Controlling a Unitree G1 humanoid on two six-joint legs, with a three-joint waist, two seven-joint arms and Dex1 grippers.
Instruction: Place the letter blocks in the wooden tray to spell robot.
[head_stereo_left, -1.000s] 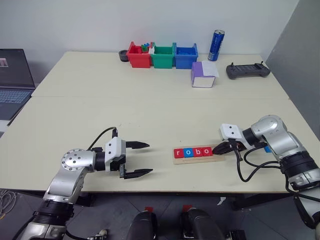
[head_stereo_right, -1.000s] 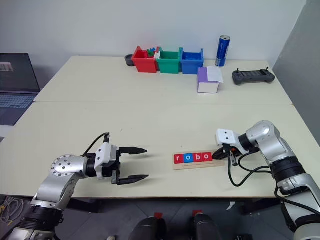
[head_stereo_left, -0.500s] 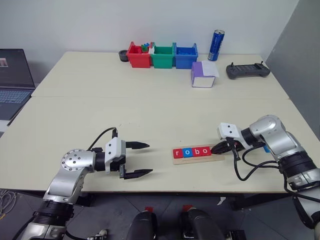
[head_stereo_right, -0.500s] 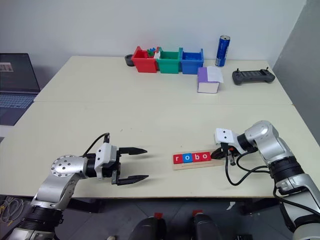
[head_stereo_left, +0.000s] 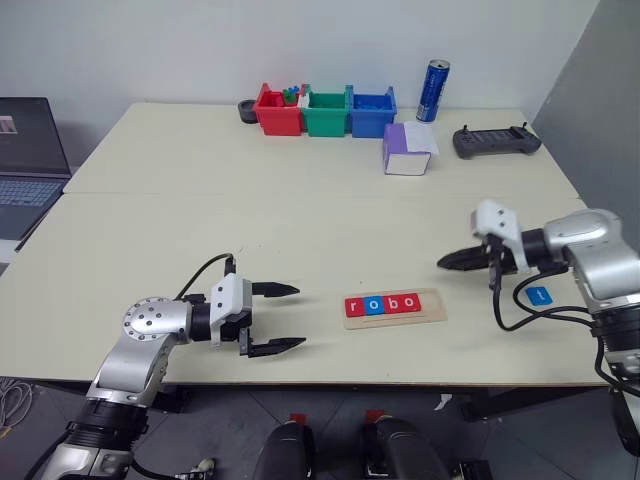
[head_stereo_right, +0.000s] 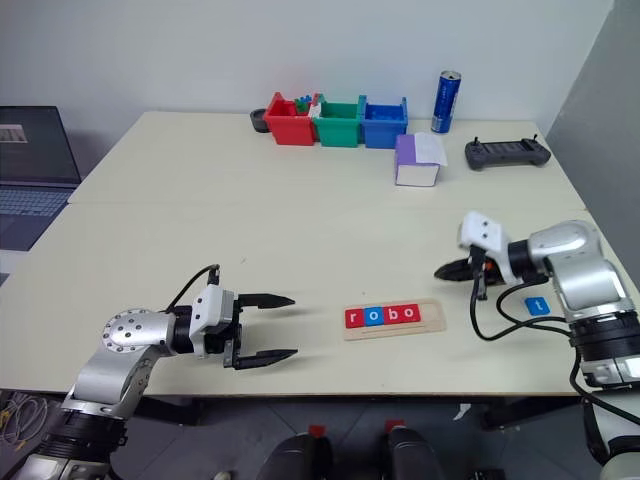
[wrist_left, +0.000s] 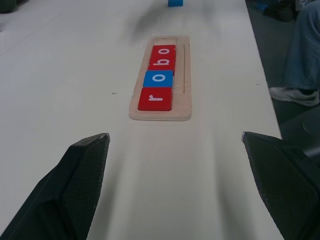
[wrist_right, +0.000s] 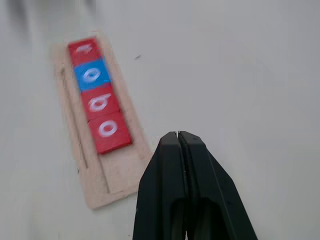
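Note:
The wooden tray (head_stereo_left: 433, 306) lies near the table's front edge, holding several letter blocks: red r (head_stereo_left: 353, 306), blue o (head_stereo_left: 372, 305), red b (head_stereo_left: 391, 304) and red o (head_stereo_left: 409, 303). Its right end is bare. A blue t block (head_stereo_left: 539, 295) rests flat on the table to the right of the tray. My right gripper (head_stereo_left: 443, 264) hovers above the table just right of the tray's end, shut with nothing in it, its tip (wrist_right: 178, 134) pointing toward the tray (wrist_right: 107, 185). My left gripper (head_stereo_left: 298, 317) stands open left of the tray (wrist_left: 186, 70), holding nothing.
Red (head_stereo_left: 277, 110), green (head_stereo_left: 325, 112) and blue (head_stereo_left: 371, 113) bins line the far edge beside a blue can (head_stereo_left: 432, 90). A purple-and-white box (head_stereo_left: 407, 150) and a dark controller (head_stereo_left: 495, 141) sit at the back right. A laptop (head_stereo_left: 25, 160) is at left. A person's leg (wrist_left: 305, 50) shows beyond the table.
My right gripper has lifted away from the tray's right end and moved up and to the right, uncovering the blue t block. The left gripper has stayed put.

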